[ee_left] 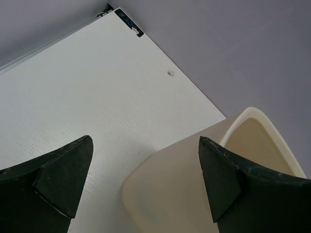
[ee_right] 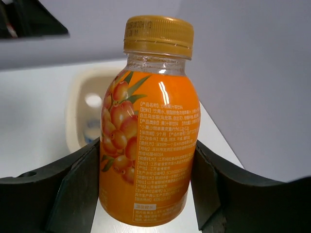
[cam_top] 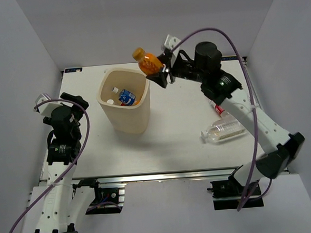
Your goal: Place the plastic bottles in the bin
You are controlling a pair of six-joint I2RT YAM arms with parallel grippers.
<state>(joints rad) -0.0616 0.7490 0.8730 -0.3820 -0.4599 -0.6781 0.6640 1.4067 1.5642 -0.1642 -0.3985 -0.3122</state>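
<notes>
The left gripper (ee_left: 146,162) hung beside the bin (cam_top: 128,121), jaws spread wide and empty. The bin held a blue-label bottle (cam_top: 127,97). Just beyond its far right corner, the right gripper (cam_top: 159,72) pinched an orange bottle (cam_top: 148,61) across its body. The bottle's long axis ran crosswise to the jaws, cap pointing up and left. The opening lay left of it and nearer. A clear bottle (cam_top: 225,129) lay rightmost.

The right arm (cam_top: 249,115) partly hides the red-labelled bottle (cam_top: 219,110) beneath it.
</notes>
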